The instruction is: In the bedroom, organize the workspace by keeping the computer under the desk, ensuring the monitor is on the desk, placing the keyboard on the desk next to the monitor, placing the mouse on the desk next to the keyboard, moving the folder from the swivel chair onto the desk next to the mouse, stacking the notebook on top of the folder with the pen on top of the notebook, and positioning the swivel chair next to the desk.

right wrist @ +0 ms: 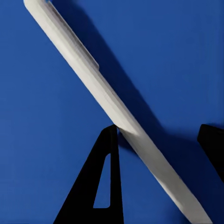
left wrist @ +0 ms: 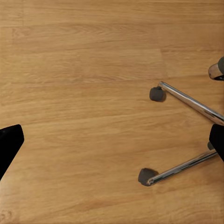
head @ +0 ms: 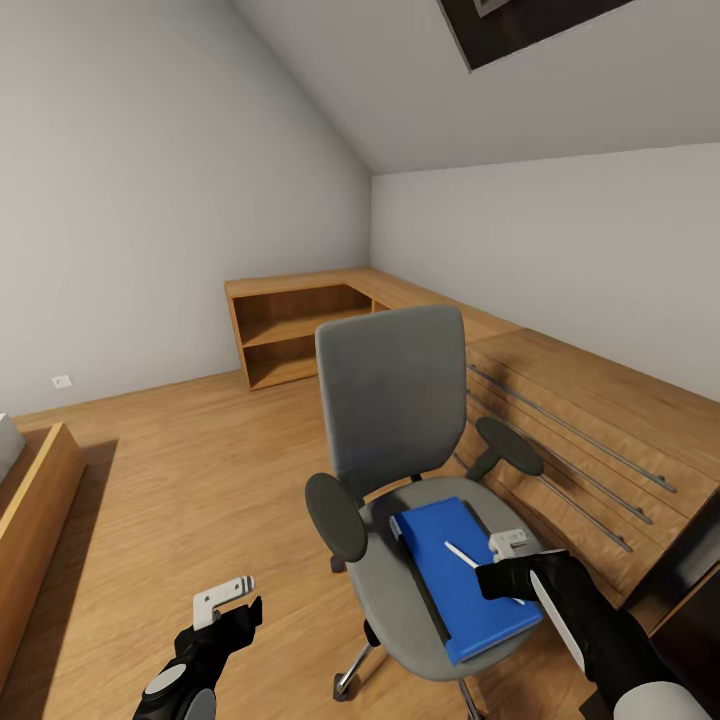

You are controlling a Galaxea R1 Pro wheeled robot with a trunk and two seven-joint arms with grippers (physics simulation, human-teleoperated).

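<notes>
The grey swivel chair [head: 392,400] stands in the middle of the head view. On its seat lies a flat blue notebook [head: 470,590] with a dark edge, perhaps the folder [head: 420,580], showing under its left side. A white pen [head: 462,553] lies across the blue cover. My right gripper [head: 497,578] hovers low over the pen, open. In the right wrist view the pen [right wrist: 93,84] runs between the two fingers [right wrist: 105,182], touching one. My left gripper [head: 232,605] hangs open over the floor left of the chair, holding nothing.
A low wooden cabinet [head: 590,420] with metal rails runs along the right wall to a corner shelf unit [head: 300,335]. A wooden bed frame [head: 35,500] is at the left edge. The chair's chrome legs and castors [left wrist: 156,93] spread over the wood floor.
</notes>
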